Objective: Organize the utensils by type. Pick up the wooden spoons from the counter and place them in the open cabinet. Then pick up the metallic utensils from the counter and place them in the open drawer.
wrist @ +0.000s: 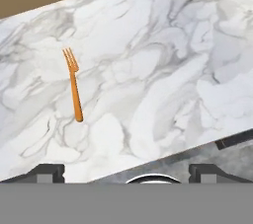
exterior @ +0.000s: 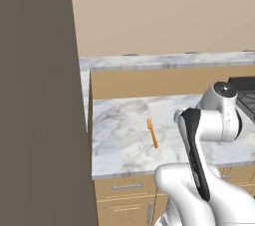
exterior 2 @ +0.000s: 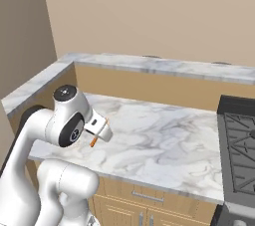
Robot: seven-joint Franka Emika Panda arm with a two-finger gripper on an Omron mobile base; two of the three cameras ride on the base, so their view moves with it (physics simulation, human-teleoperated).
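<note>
A slim orange-brown fork (wrist: pixel 74 90) with a tined head lies flat on the white-and-grey marbled counter (wrist: pixel 168 70). It also shows mid-counter as the fork (exterior: pixel 152 133) and, partly behind the hand, as the fork (exterior 2: pixel 93 142). My gripper (wrist: pixel 126 173) hangs over the counter with its fingertips (wrist: pixel 49 171) spread wide and nothing between them. The fork lies ahead of it and off to the view's left, apart from the fingers. The wooden spoons, the open cabinet and the open drawer are out of view.
A tall grey-brown panel (exterior: pixel 37 95) walls off the left end of the counter. A dark stove (exterior 2: pixel 239 140) sits at the right. A raised marbled ledge (exterior 2: pixel 149 64) runs along the back. Cabinet fronts with silver handles (exterior: pixel 127 186) are below.
</note>
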